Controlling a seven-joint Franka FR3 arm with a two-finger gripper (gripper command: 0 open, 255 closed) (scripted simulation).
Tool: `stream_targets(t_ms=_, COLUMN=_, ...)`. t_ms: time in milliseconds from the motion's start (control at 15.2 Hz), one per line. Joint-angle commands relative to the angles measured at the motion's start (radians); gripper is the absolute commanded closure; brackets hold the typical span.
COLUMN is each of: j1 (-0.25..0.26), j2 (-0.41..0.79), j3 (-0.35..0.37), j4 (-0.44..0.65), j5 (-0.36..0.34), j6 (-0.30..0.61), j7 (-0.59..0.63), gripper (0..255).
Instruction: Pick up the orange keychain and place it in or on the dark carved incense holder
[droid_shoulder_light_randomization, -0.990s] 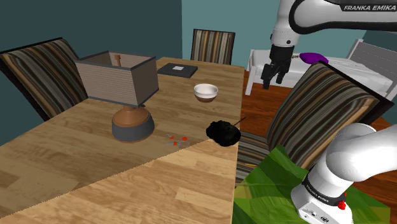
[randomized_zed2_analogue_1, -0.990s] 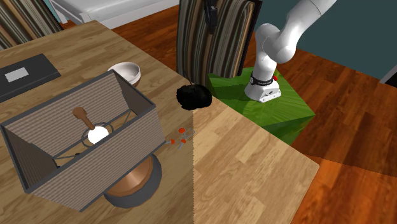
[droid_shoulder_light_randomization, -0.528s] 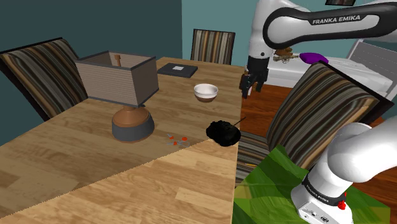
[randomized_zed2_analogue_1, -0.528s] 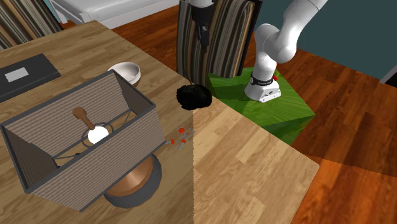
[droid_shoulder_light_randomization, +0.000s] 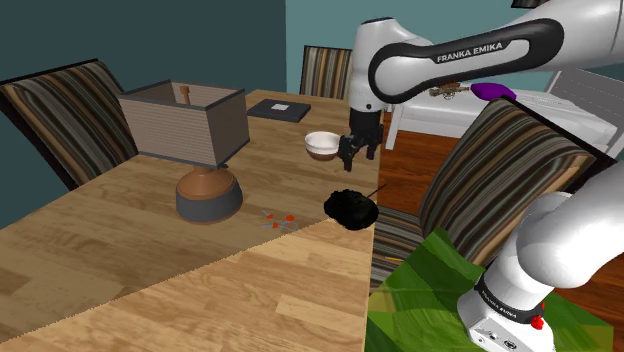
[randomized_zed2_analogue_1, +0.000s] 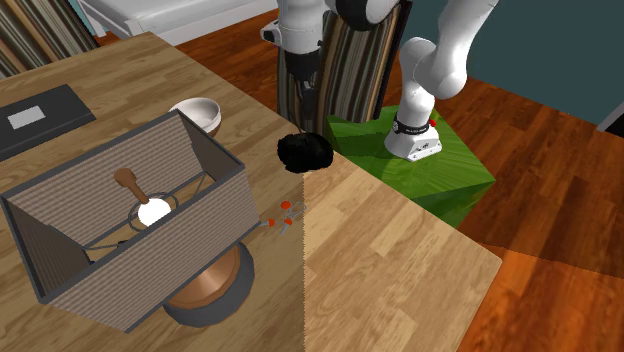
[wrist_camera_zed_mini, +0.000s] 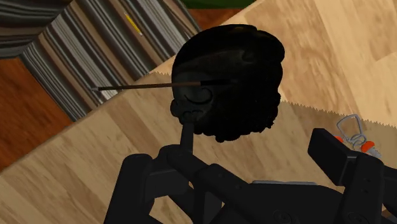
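Observation:
The orange keychain (droid_shoulder_light_randomization: 280, 220) is a small metal ring with orange bits, lying on the wooden table (droid_shoulder_light_randomization: 120, 250) between the lamp and the dark carved incense holder (droid_shoulder_light_randomization: 350, 207). The holder is a black lump at the table's edge with a thin stick poking out. My gripper (droid_shoulder_light_randomization: 357, 152) hangs open above the holder, beside the bowl, and holds nothing. In the second exterior view the gripper (randomized_zed2_analogue_1: 303, 105) points down just behind the holder (randomized_zed2_analogue_1: 305, 152), with the keychain (randomized_zed2_analogue_1: 283, 215) nearer the lamp. In the wrist view the holder (wrist_camera_zed_mini: 229, 79) lies ahead of the spread fingers (wrist_camera_zed_mini: 334, 147), and the keychain (wrist_camera_zed_mini: 356, 132) is off to one side.
A table lamp (droid_shoulder_light_randomization: 195, 130) with a boxy shade stands beside the keychain. A white bowl (droid_shoulder_light_randomization: 323, 145) and a dark book (droid_shoulder_light_randomization: 280, 110) lie farther back. Striped chairs (droid_shoulder_light_randomization: 520, 170) ring the table. The green stand (droid_shoulder_light_randomization: 430, 290) sits at the lower right.
The arm has swung from over the chair toward the shoulder view's left and come down, so the gripper now hangs over the table edge above the holder. The fingers stayed open.

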Motion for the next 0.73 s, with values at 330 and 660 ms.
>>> stream_targets(t_ms=330, j1=0.034, j2=0.222, j3=0.076, j4=0.118, j5=-0.021, j6=0.106, j7=0.09, gripper=0)
stream_targets(t_ms=660, j1=0.066, j2=0.393, j3=0.119, j4=0.236, j5=-0.065, j6=0.155, j7=0.162, gripper=0)
